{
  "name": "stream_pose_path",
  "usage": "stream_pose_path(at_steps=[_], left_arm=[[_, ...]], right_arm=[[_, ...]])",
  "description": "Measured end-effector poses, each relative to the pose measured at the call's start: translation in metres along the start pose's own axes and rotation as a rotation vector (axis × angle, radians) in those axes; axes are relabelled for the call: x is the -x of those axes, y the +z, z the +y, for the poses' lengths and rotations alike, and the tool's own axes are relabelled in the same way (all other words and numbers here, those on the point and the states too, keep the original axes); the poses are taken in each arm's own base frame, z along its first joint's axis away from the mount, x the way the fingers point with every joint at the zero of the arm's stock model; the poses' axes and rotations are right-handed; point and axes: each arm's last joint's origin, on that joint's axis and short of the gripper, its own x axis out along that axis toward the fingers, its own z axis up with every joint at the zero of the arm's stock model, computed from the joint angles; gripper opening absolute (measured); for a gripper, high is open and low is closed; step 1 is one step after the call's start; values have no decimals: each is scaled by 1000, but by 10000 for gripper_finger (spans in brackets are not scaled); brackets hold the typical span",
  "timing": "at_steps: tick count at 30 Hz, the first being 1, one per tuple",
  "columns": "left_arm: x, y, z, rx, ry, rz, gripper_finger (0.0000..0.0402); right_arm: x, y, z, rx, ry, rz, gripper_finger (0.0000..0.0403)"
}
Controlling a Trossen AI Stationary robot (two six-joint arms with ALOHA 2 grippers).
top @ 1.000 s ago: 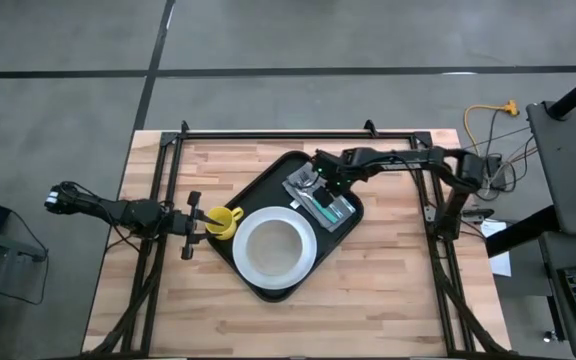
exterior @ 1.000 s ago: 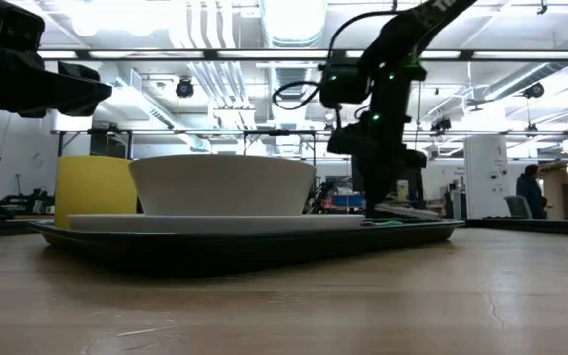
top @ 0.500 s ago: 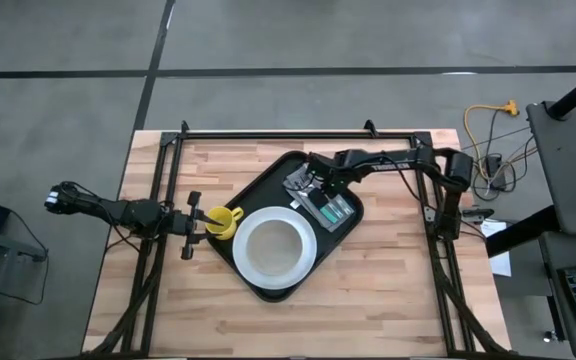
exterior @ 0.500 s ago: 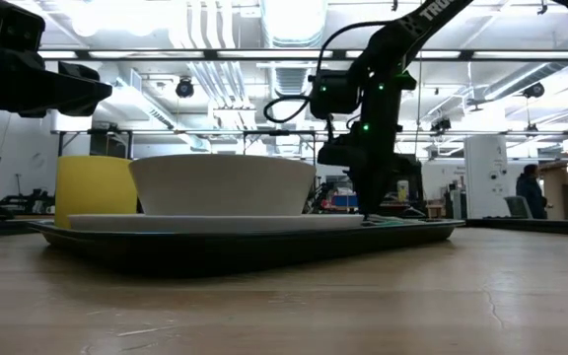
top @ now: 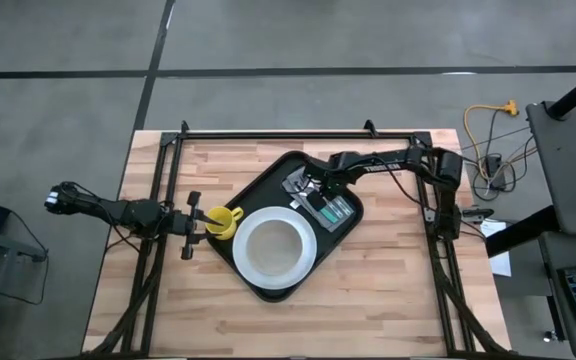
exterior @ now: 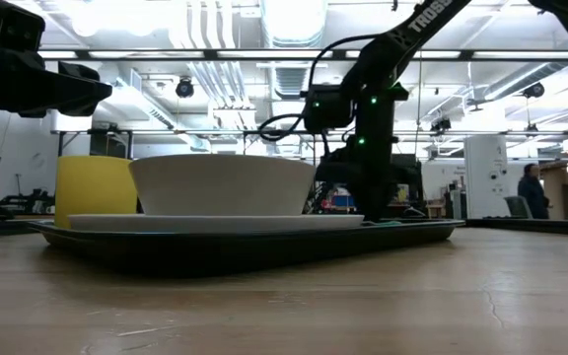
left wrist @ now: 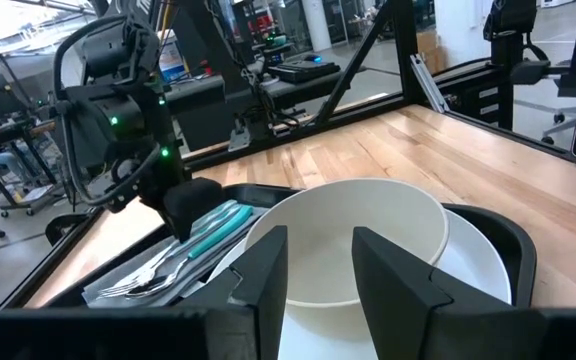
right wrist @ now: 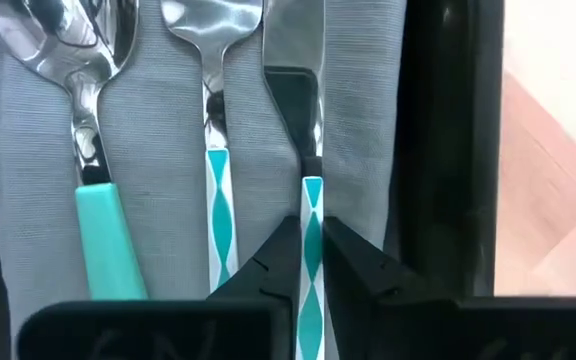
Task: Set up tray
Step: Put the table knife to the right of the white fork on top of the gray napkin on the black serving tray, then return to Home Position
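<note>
The black tray [top: 271, 184] lies slantwise at the table's middle. On it are a white bowl [top: 271, 247] on a white plate [top: 309, 226], a yellow cup [top: 224, 221] and a grey napkin [right wrist: 158, 150]. A spoon [right wrist: 88, 130], a fork [right wrist: 213, 120] and a knife [right wrist: 290, 40] lie side by side on the napkin. My right gripper [right wrist: 311, 250] points down over the napkin, shut on the knife. My left gripper [left wrist: 320, 270] waits open and level beside the cup, with nothing between its fingers. My right gripper pinches the knife's teal-and-white handle [right wrist: 311, 215] between its two fingers, a little below the blade. The fingers come from above and point down, one on each long side of the handle. The knife lies flat on the napkin, parallel to the fork.
The tray's raised rim [right wrist: 448, 150] runs close beside the knife. A dark metal frame [top: 298, 133] borders the wooden table's far edge and sides. Cables [top: 488, 120] hang beyond the table's right side.
My right gripper has sunk toward the napkin on the tray's far right part. The bowl, plate and cup have kept their places.
</note>
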Motion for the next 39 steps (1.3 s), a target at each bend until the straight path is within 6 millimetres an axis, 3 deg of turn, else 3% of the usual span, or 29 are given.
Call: stream_pose_path(at_steps=[4,12,27,39], left_arm=[[0,0,0,0,0,0,101],[0,0,0,0,0,0,101],[0,0,0,0,0,0,101],[0,0,0,0,0,-1,101]], right_arm=[[-4,5,4,13,-5,3,52],[6,13,7,8,25,-36,84],[19,15,7,18,33,-54,89],[46,32,16,58,84,-112,69]])
